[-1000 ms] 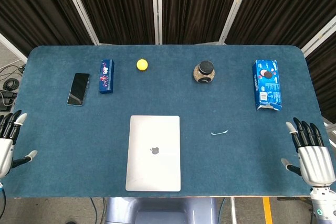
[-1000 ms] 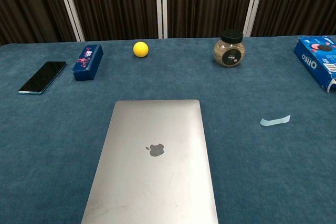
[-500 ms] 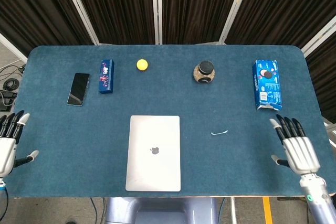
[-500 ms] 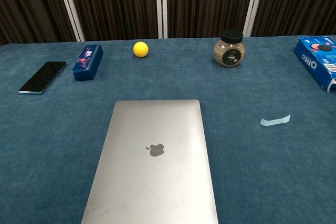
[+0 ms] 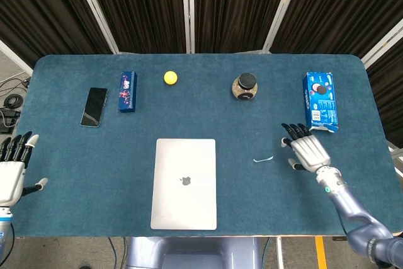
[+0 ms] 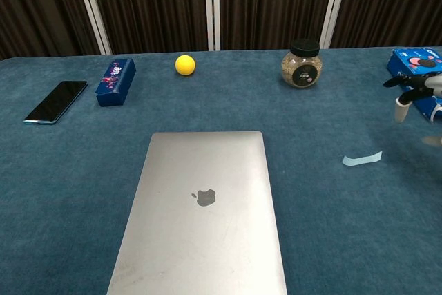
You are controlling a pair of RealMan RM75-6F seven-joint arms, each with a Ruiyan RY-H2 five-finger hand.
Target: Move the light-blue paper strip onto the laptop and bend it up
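The light-blue paper strip [image 5: 263, 159] [image 6: 362, 159] lies flat on the blue table, right of the shut silver laptop [image 5: 184, 183] [image 6: 201, 210]. My right hand [image 5: 305, 148] [image 6: 416, 92] hovers open just right of the strip, fingers spread, holding nothing and not touching it. At the table's left edge my left hand [image 5: 12, 167] is open and empty, far from the laptop; the chest view does not show it.
Along the back stand a black phone [image 5: 94, 106], a small blue box [image 5: 128, 91], a yellow ball [image 5: 170, 77], a dark-lidded jar [image 5: 245, 87] and an Oreo box [image 5: 320, 101] close behind my right hand.
My right hand has moved from the table's right edge leftward and forward, to just right of the strip. The left hand has barely shifted. The strip and laptop have not moved.
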